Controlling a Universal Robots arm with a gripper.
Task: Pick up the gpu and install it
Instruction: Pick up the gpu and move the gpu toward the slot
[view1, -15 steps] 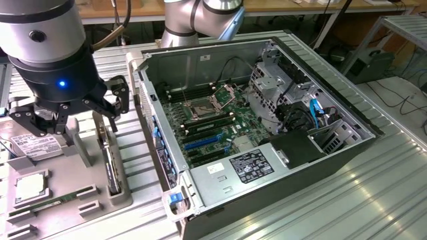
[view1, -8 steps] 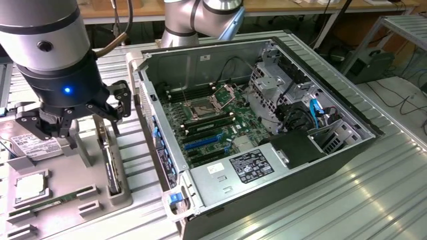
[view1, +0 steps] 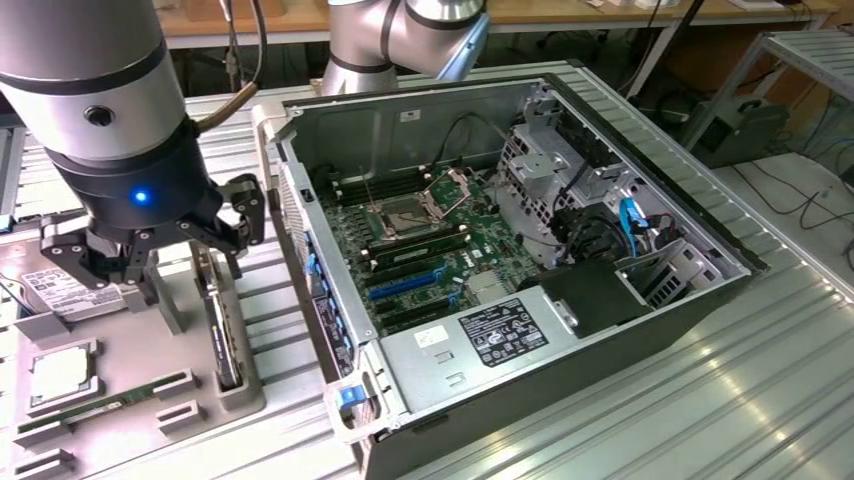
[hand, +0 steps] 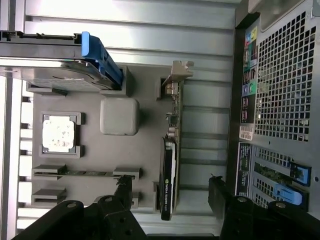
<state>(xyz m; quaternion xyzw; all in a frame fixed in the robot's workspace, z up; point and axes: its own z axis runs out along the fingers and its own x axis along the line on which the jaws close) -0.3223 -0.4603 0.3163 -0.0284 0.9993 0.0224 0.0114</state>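
Note:
The gpu stands on edge in a slot of the grey fixture tray at the exterior view's left, beside the open computer case. In the wrist view the gpu is a thin black card with its silver bracket at the far end. My gripper hovers above the tray, open. Its two black fingers stand wide apart, one on each side of the card's near end, not touching it; the gripper holds nothing. Blue expansion slots show on the motherboard.
The tray also carries a hard drive with a blue handle, a processor, a green memory stick and a grey block. The case's rear wall rises close beside the gpu. A second arm stands behind the case.

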